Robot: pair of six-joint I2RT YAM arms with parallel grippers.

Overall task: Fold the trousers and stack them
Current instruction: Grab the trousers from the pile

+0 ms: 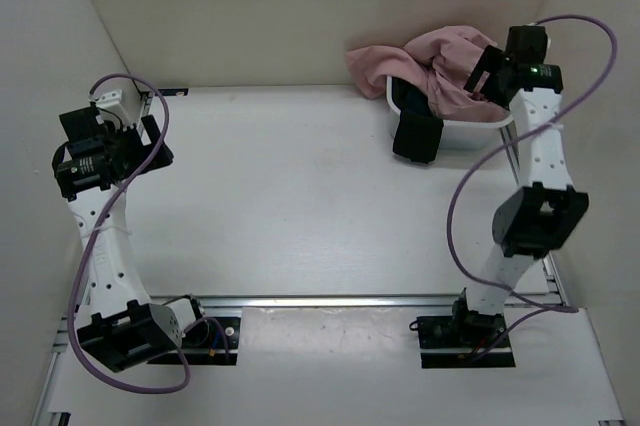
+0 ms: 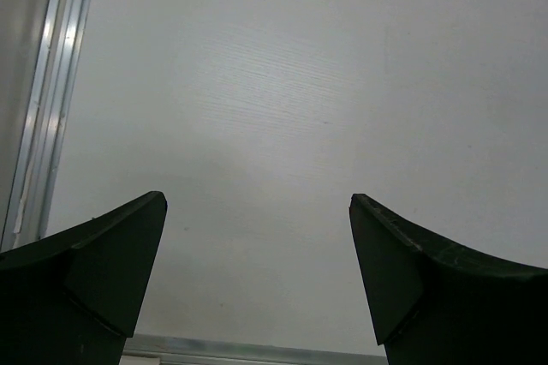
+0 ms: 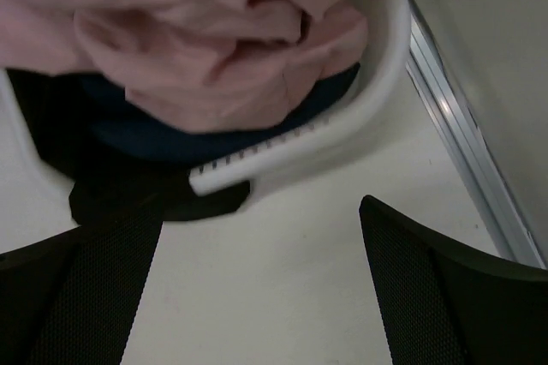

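Pink trousers (image 1: 430,64) lie heaped in a white basket (image 1: 450,132) at the far right of the table, spilling over its back rim. Dark trousers (image 1: 417,134) hang over the basket's near left rim. My right gripper (image 1: 487,76) is open and empty just above the basket's right side. In the right wrist view the pink trousers (image 3: 205,31) lie over dark blue cloth (image 3: 154,138) inside the basket's white rim (image 3: 342,129), beyond the open fingers (image 3: 428,288). My left gripper (image 1: 125,151) is open and empty at the far left, over bare table (image 2: 274,125).
White walls close the table at the back and sides. An aluminium rail (image 1: 380,299) runs along the near edge, and another (image 3: 467,159) runs past the basket on the right. A purple cable (image 1: 470,186) loops beside the right arm.
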